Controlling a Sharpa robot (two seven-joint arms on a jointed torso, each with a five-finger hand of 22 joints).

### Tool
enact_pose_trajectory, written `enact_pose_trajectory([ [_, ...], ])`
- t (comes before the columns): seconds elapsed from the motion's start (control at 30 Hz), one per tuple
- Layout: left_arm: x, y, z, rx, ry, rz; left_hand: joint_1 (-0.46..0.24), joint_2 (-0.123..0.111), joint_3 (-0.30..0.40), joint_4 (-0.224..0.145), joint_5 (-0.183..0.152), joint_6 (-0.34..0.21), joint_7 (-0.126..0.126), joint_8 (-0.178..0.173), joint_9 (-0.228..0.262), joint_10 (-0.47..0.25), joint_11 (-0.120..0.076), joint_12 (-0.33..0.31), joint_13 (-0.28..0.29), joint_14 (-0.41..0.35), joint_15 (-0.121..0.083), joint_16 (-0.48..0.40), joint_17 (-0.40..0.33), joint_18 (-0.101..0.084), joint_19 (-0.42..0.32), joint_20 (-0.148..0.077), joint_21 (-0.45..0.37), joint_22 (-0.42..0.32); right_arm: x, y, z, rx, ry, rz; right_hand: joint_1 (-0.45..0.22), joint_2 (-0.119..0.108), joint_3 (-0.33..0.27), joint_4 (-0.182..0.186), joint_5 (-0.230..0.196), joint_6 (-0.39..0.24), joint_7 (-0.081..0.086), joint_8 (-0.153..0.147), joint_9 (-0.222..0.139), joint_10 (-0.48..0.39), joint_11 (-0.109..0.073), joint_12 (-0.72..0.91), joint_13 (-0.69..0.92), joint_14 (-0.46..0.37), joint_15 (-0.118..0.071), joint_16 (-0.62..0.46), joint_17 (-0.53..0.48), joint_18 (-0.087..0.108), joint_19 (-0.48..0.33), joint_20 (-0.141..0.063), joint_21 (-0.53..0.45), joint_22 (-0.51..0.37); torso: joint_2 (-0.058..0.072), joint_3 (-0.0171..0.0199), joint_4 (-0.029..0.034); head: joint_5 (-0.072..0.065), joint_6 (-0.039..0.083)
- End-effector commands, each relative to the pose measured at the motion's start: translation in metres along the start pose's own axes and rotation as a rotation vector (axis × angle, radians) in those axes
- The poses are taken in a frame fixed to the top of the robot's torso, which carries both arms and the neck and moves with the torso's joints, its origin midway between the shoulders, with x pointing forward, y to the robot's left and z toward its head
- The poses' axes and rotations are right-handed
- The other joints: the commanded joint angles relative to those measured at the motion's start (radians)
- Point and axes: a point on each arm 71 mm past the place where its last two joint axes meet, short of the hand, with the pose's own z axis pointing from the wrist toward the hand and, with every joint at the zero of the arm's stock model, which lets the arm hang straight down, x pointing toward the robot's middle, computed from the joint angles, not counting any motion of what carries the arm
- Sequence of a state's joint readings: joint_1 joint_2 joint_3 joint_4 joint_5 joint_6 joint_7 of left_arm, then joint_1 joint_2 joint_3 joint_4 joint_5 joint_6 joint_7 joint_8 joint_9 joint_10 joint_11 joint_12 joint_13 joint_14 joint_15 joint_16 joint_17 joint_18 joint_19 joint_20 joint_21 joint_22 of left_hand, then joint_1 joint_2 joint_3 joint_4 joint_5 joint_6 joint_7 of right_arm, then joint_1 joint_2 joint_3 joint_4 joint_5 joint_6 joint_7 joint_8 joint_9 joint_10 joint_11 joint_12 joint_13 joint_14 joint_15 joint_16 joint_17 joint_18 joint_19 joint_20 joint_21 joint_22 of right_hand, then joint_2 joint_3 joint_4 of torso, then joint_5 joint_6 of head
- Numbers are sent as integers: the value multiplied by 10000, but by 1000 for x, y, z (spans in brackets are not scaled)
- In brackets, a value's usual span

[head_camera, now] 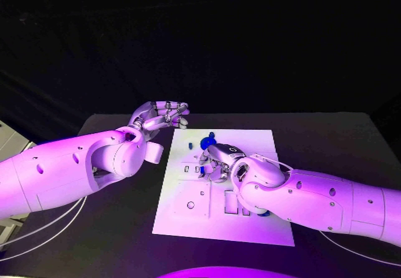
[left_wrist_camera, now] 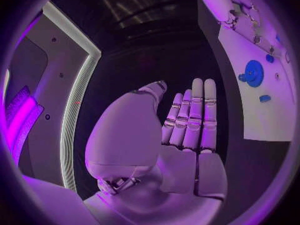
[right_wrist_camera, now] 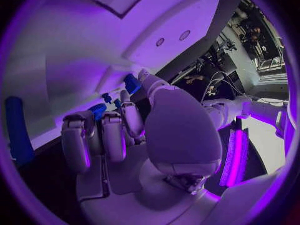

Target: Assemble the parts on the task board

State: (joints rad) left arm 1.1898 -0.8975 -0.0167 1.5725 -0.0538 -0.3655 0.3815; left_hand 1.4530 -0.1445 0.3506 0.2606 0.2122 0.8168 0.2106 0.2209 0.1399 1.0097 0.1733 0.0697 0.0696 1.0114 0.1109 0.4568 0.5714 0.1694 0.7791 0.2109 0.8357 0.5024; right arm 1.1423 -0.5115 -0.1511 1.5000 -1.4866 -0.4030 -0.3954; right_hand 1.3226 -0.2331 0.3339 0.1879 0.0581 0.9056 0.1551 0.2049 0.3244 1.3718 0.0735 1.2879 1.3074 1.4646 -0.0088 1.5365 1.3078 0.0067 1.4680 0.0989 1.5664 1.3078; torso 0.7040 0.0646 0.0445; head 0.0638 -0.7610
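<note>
The table [head_camera: 334, 124] and board [head_camera: 251, 139] were viewed from above by the head camera. The left wrist camera was set close behind the left hand [left_wrist_camera: 181, 130], the board [left_wrist_camera: 256, 105] seen beyond. The right wrist camera was set close behind the right hand [right_wrist_camera: 131, 140], right against the board [right_wrist_camera: 94, 45], which was shared by all views.

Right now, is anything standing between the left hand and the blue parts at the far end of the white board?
Nothing visible does. The left hand hovers off the task board, fingers together and holding nothing. In the left wrist view only open space separates it from the blue parts. The right hand works nearer the middle, aside from that path.
</note>
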Motion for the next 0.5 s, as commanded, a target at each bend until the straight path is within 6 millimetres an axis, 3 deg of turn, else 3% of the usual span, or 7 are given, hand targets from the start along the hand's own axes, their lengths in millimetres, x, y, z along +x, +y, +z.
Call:
enact_pose_trajectory([
  [0.03,2,0,1,-61,359,300,15,-111,1,-51,-18,17,119,-20,0,12,-41,9,1,12,-35,54,26,134,-82,-6,75,24,-5,2,-5,-544,-489,340,102,-26,-243,77,10,-43,-5,-45,-15,-53,-19,-22,276,858,80,-68,1820,-67,1028,63,44,2630,-7,2,22,-12,29],
  [0.1,1,1,1,-197,532,582,-198,-242,-136,46,-40,-64,46,-54,-13,201,-130,90,48,262,-119,318,162,149,-43,-42,163,59,-9,2,-9,-905,-545,579,350,87,-881,326,24,-180,37,-114,-63,-77,12,-39,239,851,99,-88,1789,-67,1028,87,44,2630,-16,-7,15,1,35],
  [0.23,-1,4,1,-466,693,1088,-561,-306,-426,244,-54,-81,22,-10,20,794,-266,638,329,704,-286,1384,774,146,281,-220,587,236,-21,-1,-13,-1717,-284,1276,826,304,-1364,628,32,-475,81,-274,-145,-189,55,-121,152,847,143,-97,1785,-27,942,120,-120,2558,-11,-10,-46,38,82],
  [0.37,-5,6,0,-791,1094,1684,-841,-256,-738,244,-70,657,-238,823,389,1617,-644,2451,1396,1657,-666,3504,1944,156,1011,-567,1599,738,-38,-9,-20,-2198,-169,2138,1056,344,-1467,710,30,-492,58,-251,-140,-400,37,-322,-17,787,127,-213,1582,99,668,110,-639,2334,-13,-17,-57,7,116],
  [0.4,-6,7,0,-861,1188,1768,-841,-256,-738,244,-70,657,-238,823,389,1617,-644,2451,1396,1657,-666,3504,1944,156,1011,-567,1599,738,-40,-10,-21,-2242,-173,2217,1096,349,-1481,721,30,-476,62,-234,-135,-433,39,-350,-40,775,128,-233,1550,112,640,114,-694,2311,-18,-17,-73,27,117],
  [0.43,-9,10,-1,-1153,1592,2231,-867,-62,-896,95,6,557,-505,1602,895,709,-766,4582,3047,2179,-816,5901,3900,-11,1644,-790,2796,1998,-49,-14,-24,-2383,-226,2508,1157,358,-1508,746,29,-439,71,-196,-122,-506,48,-418,-98,750,137,-276,1480,141,574,118,-818,2259,-21,-14,-84,45,119],
  [0.5,-10,12,-1,-1416,1973,2789,-1203,15,-1048,294,-26,418,-422,1936,1116,377,-855,5598,3765,2795,-841,7025,4896,-173,2273,-771,3516,3034,-57,-18,-28,-2468,-300,2752,1218,363,-1539,779,28,-425,81,-169,-113,-603,58,-512,-177,705,147,-353,1351,187,468,125,-1018,2174,-22,-1,-80,45,109],
])
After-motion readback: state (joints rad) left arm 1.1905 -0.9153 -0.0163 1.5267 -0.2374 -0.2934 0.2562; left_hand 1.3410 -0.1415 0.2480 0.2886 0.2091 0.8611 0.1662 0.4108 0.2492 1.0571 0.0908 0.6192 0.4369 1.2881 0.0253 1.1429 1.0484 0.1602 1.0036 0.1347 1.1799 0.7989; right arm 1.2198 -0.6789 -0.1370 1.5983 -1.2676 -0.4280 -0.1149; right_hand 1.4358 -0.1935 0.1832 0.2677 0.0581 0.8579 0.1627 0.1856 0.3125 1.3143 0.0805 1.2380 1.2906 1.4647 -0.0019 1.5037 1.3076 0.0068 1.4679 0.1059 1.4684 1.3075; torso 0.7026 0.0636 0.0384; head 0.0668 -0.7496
